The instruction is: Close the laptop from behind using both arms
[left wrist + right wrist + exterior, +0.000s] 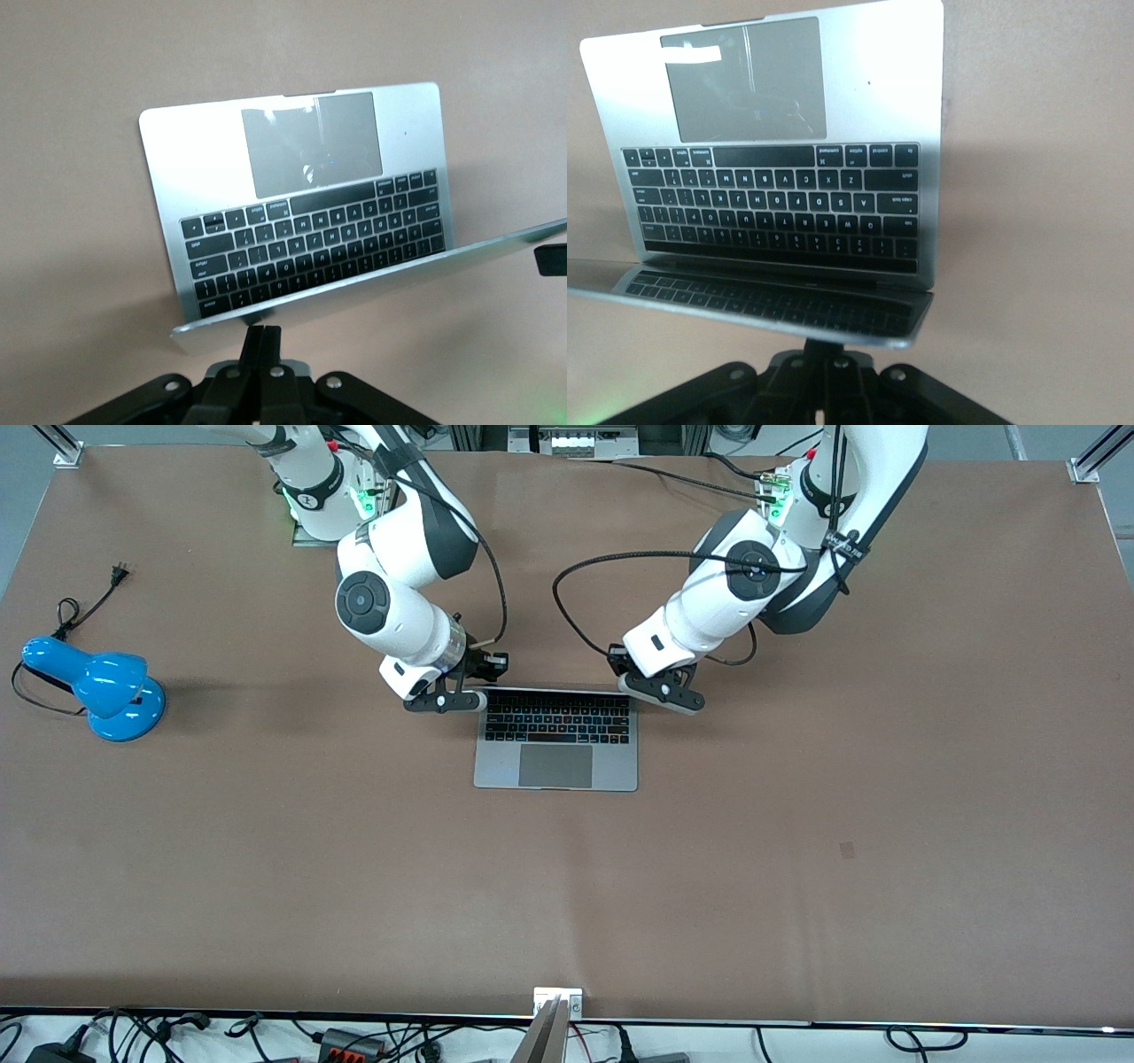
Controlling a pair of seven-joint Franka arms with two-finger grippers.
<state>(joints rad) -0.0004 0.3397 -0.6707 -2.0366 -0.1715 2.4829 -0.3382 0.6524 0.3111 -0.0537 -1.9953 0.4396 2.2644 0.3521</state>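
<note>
Brown tabletop (266, 868) carries the laptop (555, 757), which sits open near the middle, its base flat with the black keyboard (557, 717) and trackpad (555, 766) facing up. Its lid (372, 288) stands raised at the edge of the base nearest the robots' bases, seen almost edge-on from the front camera and as a thin silver edge in both wrist views.

At the lid corner toward the right arm's end of the tabletop is the right end effector (461, 700), with the fingers (824, 372) pressed together, holding nothing, just under the lid edge in its wrist view. By the lid corner toward the left arm's end is the left end effector (664, 695), its fingers (261, 350) likewise together and empty, their tips right at the lid's edge in the left wrist view; whether they actually touch the lid is not clear.

Well apart from the laptop, toward the right arm's end of the tabletop, a blue desk lamp (102, 686) stands with its black cord (84, 611) trailing away to an unplugged plug.
</note>
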